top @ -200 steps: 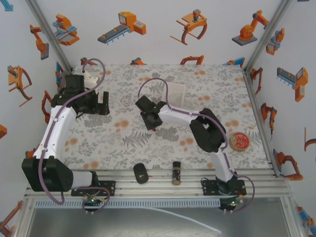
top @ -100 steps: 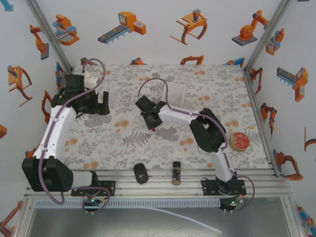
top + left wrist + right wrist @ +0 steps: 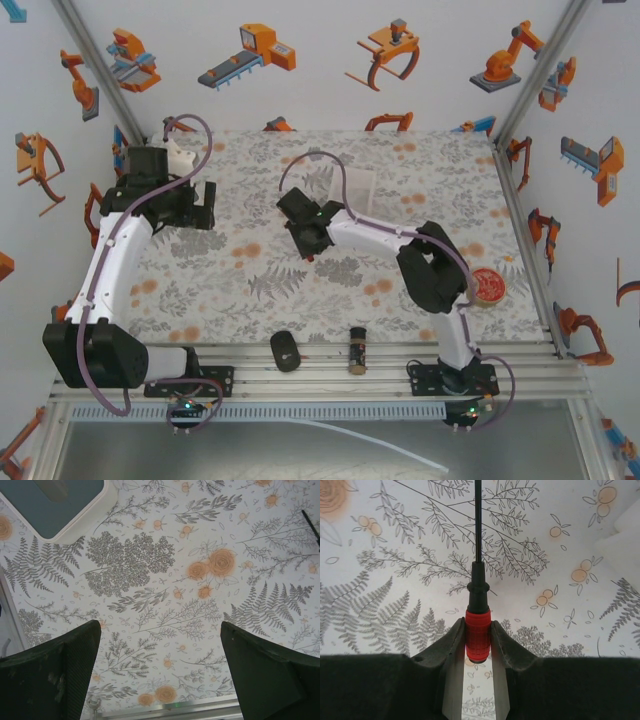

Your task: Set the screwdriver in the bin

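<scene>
Currently my right gripper [image 3: 478,628] is clamped on the screwdriver [image 3: 478,605], squeezing the red handle from both sides; the dark shaft points to 12 o'clock in the wrist view, and I judge the tool to be clear of the cloth. The bin [image 3: 356,188] sits at roughly 1 o'clock from that gripper in the top view, near but not beneath it, so the step in hand is the carry. Notes for doing it well: the grip is close to the handle's butt, so I judge the tool could pivot if swung fast. Move slowly, allow height for the shaft tip to pass the bin wall, centre the whole length over the tray, then lower before releasing so it cannot bounce out of the shallow plastic. My left gripper [image 3: 160,670] is idle, fingers wide apart with nothing between them, the grey plate [image 3: 50,500] at 11 o'clock in its wrist view. Surface: floral tablecloth [image 3: 250,280], flat; dark cylinder [image 3: 356,349] and black oval object [image 3: 285,351] at the near edge, 6 o'clock; tape roll [image 3: 488,286] at 3 o'clock. Room: white walls [image 3: 320,100] with orange robot prints
</scene>
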`<state>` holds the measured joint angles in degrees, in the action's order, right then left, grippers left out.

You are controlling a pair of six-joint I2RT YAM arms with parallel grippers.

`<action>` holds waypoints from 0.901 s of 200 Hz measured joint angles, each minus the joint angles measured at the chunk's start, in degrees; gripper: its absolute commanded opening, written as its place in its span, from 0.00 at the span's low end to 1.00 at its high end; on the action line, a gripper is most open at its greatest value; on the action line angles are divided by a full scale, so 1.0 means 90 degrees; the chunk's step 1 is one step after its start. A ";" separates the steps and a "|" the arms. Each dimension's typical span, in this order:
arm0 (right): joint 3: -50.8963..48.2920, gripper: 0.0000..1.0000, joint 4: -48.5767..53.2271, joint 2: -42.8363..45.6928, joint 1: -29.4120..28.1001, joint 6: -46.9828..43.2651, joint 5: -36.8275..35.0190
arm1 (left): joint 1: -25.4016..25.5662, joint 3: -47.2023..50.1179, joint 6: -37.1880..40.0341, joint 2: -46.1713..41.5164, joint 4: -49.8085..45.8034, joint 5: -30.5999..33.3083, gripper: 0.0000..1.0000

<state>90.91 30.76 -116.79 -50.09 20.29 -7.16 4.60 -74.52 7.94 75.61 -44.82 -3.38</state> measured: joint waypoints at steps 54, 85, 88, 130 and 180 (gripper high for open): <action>0.0391 0.19 0.0678 0.0517 0.0015 -0.0311 0.0010 | 0.0000 0.0000 0.0036 0.0000 -0.0002 0.0034 0.97; 0.0787 0.19 0.1037 0.0539 0.0172 -0.0410 0.0005 | 0.0000 0.0000 0.0039 -0.0027 -0.0005 0.0012 0.97; 0.0806 0.19 0.1061 0.0542 0.0202 -0.0418 0.0007 | 0.0000 0.0000 0.0039 -0.0036 -0.0005 0.0010 0.97; 0.1090 0.19 0.1294 0.0612 0.0848 -0.0512 0.0005 | 0.0005 -0.0102 0.0039 -0.0053 -0.0114 -0.0015 0.97; 0.1338 0.19 0.1384 0.0602 0.1797 -0.0546 0.0053 | 0.0034 -0.0287 0.0036 -0.0053 -0.0187 -0.0160 0.97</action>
<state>102.96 43.22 -111.37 -33.91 15.38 -6.68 4.91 -77.10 8.27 75.13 -46.50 -4.82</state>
